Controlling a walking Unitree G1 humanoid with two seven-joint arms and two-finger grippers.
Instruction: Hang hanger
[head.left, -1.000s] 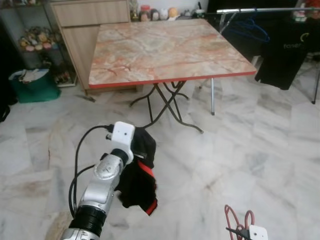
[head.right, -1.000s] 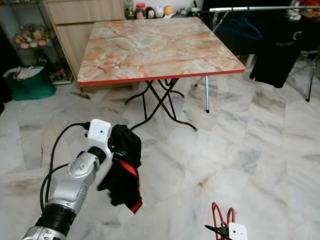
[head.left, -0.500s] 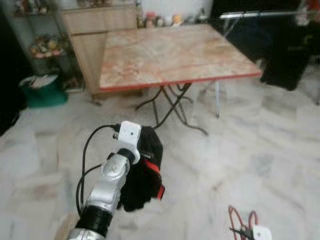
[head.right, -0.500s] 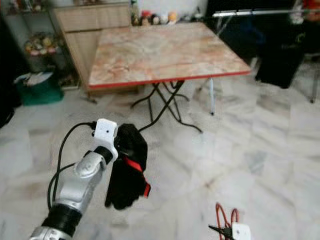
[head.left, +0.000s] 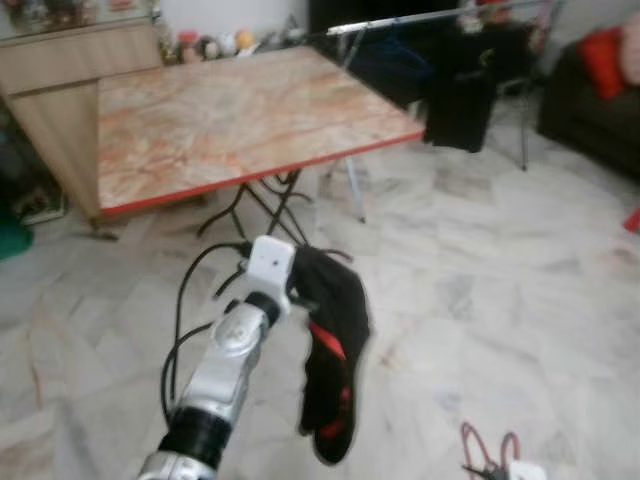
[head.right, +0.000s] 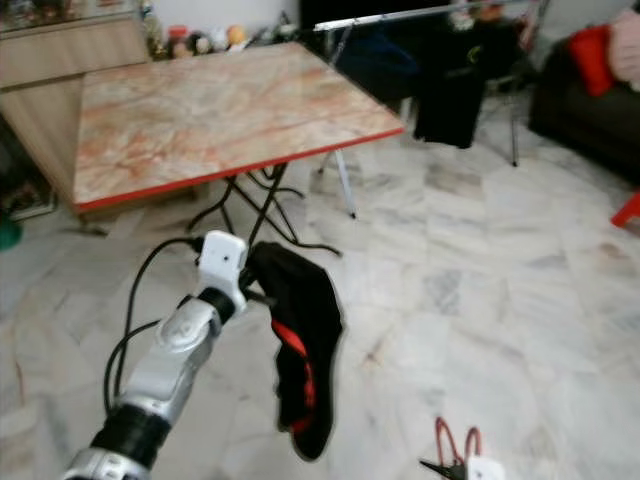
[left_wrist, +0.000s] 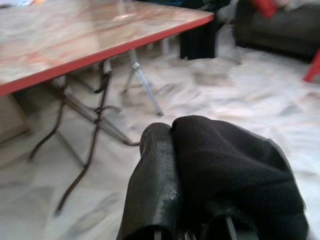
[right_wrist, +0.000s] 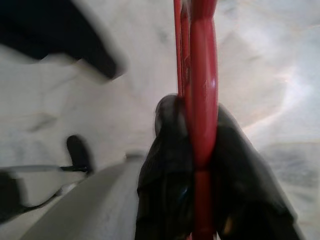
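Note:
My left gripper (head.left: 300, 290) is raised in front of me, shut on a black garment with red trim (head.left: 333, 350) that hangs down from it over the floor. In the left wrist view the black cloth (left_wrist: 235, 165) drapes over one black finger (left_wrist: 155, 185). Low at the right, my right gripper (head.left: 490, 468) is shut on a red hanger (head.left: 485, 445); the right wrist view shows the red hanger (right_wrist: 200, 100) pinched between the two black fingers (right_wrist: 165, 165). A clothes rail (head.left: 420, 18) stands at the back right with a dark garment (head.left: 458, 100) hanging from it.
A folding table with a marble-pattern top (head.left: 240, 120) and red edge stands ahead. A wooden cabinet (head.left: 60, 70) is behind it at the left. A dark sofa (head.left: 590, 100) with red cushions is at the far right. Marble floor (head.left: 500, 280) spreads between.
The camera has swung to the right, so the table shifted left and a sofa came into view. The garment now hangs longer and swings from my left gripper.

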